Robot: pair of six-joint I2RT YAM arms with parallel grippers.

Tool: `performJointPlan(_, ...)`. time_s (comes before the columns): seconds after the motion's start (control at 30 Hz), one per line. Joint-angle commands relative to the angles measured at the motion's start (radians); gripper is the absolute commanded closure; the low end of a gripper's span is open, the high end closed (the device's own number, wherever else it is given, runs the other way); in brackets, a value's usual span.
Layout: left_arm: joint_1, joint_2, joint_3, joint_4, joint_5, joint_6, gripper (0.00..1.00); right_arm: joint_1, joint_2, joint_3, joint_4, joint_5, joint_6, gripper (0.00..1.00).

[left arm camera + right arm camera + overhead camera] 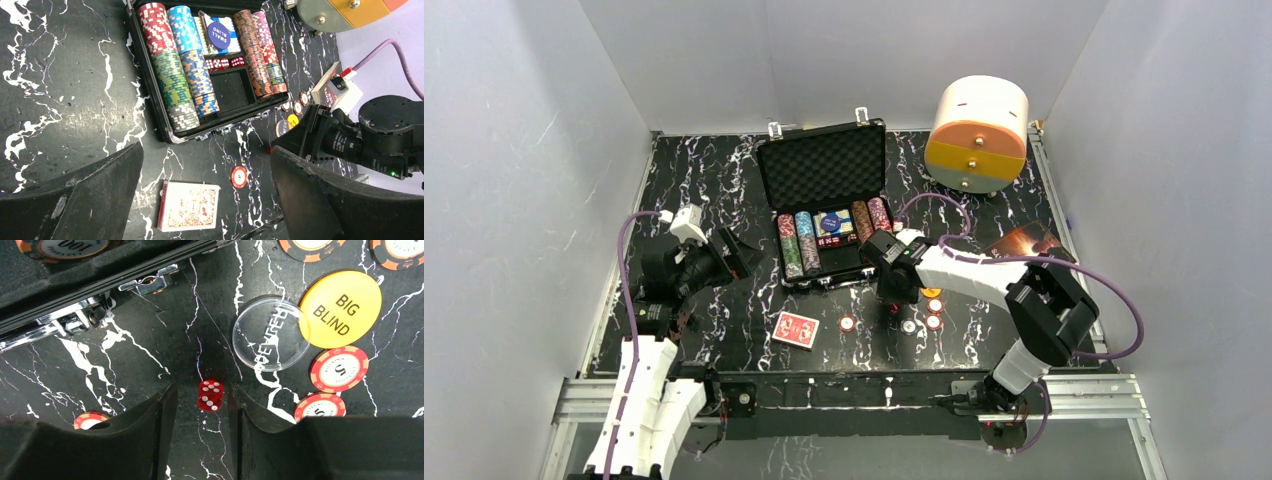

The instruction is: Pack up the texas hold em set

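Right gripper (pixel 202 389) points down, jaws flanking 1 red die (pixel 210 395).

The yellow disc (pixel 344 307) reads BIG BLIND, the blue disc (pixel 219 35) SMALL BLIND, an orange chip (pixel 65 247) 100.

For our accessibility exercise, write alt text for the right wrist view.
A red die sits on the black table between the right end effector's open fingers, untouched. Nearby lie a clear disc, a yellow disc and loose chips.
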Motion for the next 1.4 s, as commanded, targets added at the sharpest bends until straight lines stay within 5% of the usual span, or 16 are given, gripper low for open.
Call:
performJointPlan(0.0,0.005,-0.014,0.015,-0.016,0.006,-0.001,0.01,-0.001,0.004,-0.004,-0.003,0.037,0.036,0.51)
performJointPlan(0.13,0.005,-0.013,0.016,-0.016,0.006,-0.001,0.02,-0.001,0.007,-0.021,0.01,0.002,0.031,0.51)
performJointPlan(0.3,0.005,-0.017,0.015,-0.016,0.003,-0.001,0.02,0.0,0.003,-0.026,0.037,0.006,0.005,0.67)
performJointPlan(0.5,0.005,-0.017,0.015,-0.016,0.003,-0.001,0.02,0.0,-0.01,0.004,0.022,0.012,-0.031,0.75)
performJointPlan(0.9,0.005,-0.017,0.015,-0.018,0.0,-0.001,0.01,-0.012,-0.03,0.208,0.041,-0.01,-0.233,0.72)
performJointPlan(1.37,0.005,-0.014,0.015,-0.021,-0.007,-0.001,0.02,-0.1,0.324,0.543,0.152,-0.162,-0.424,0.72)
